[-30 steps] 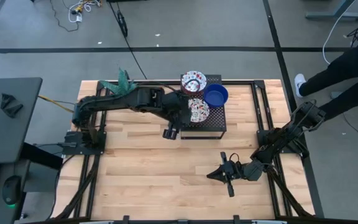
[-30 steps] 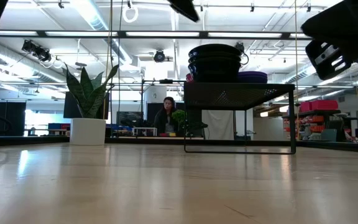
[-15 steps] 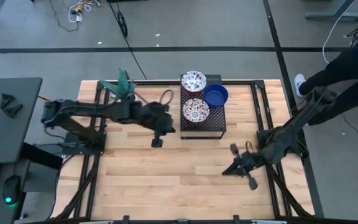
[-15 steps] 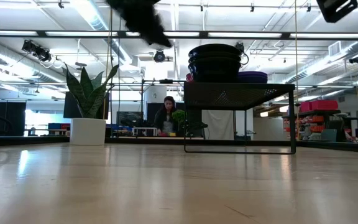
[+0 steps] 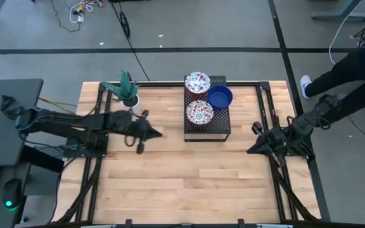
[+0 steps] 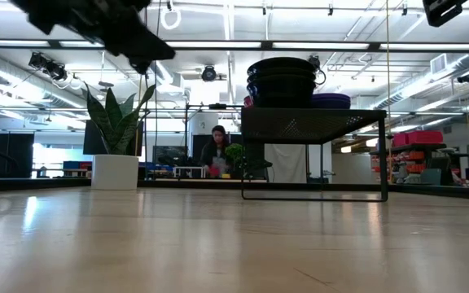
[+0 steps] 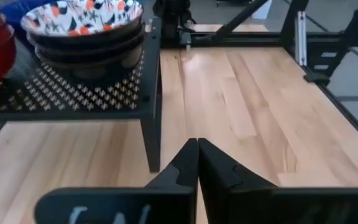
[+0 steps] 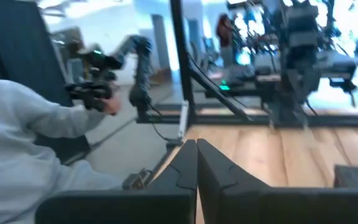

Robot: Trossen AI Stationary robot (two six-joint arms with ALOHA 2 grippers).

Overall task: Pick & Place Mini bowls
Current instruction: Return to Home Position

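Left gripper (image 7: pixel 197 144) and right gripper (image 8: pixel 196 144) hover with fingers pressed together.

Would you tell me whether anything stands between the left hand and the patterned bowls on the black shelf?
Nothing visible does. Only bare wooden table lies between the shut left hand and the black mesh shelf, whose own edge and leg front the stacked white floral-patterned mini bowls. The right hand waits far right.

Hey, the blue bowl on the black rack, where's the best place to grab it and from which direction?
Probably the rim of the blue bowl, from straight above, one finger inside and one outside. It sits open side up on the black rack, so the rim is exposed. Take the edge on the right arm's side: the two patterned bowls crowd its other side.
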